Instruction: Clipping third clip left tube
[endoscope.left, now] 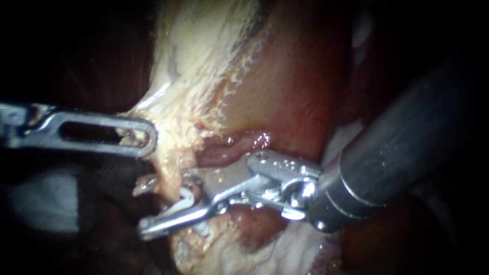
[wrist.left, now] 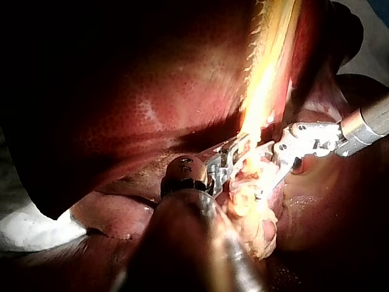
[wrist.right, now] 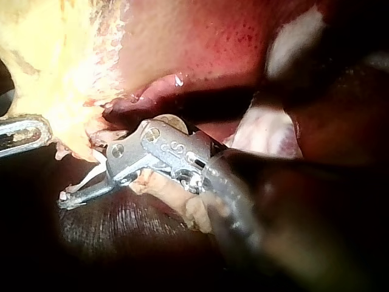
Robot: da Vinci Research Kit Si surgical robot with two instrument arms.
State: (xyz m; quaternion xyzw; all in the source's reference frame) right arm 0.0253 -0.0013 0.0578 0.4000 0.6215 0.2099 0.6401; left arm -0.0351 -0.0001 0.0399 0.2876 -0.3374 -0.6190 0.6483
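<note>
My left instrument [endoscope.left: 145, 137] comes in from the left; its slotted jaws are shut on the edge of the pale fatty tissue [endoscope.left: 198, 76]. In the left wrist view the left instrument [wrist.left: 234, 152] holds that same bright tissue. Below it a thin pale tube [endoscope.left: 167, 175] runs down from that tissue. My right instrument [endoscope.left: 165, 203] reaches in from the right, jaws open astride the tube, a white clip [endoscope.left: 186, 196] lying between them. In the right wrist view the right instrument [wrist.right: 76, 188] has its lower jaw under the strand, and the upper jaw is partly hidden by tissue.
Red-brown liver [endoscope.left: 300, 86] rises behind and to the right of the pale tissue. A short pink tube [endoscope.left: 239, 145] lies just above my right instrument's wrist. Pale cloth [wrist.left: 30, 228] shows at the organ's edge. The right shaft [endoscope.left: 407, 137] fills the right side.
</note>
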